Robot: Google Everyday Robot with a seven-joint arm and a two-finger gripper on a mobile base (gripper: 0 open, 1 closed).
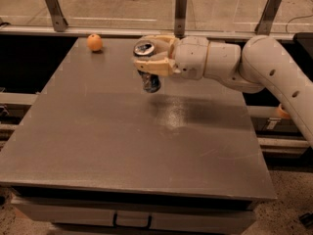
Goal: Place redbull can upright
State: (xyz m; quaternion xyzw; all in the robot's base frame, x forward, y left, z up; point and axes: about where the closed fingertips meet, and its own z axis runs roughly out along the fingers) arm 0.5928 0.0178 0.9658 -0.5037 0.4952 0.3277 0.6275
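Note:
The redbull can [149,81] is slim, blue and silver, with its silver top facing up and slightly toward the camera. It hangs roughly upright, a little tilted, above the far middle of the grey table [122,146]. My gripper [152,58] comes in from the right on a white arm and is shut on the can's upper part, its tan fingers [157,68] wrapped around it. The can's lower end is clear of the tabletop.
A small orange fruit [95,42] sits at the table's far left corner. A metal rail with posts [180,9] runs behind the table. The table's front edge has a drawer handle [132,222] below it.

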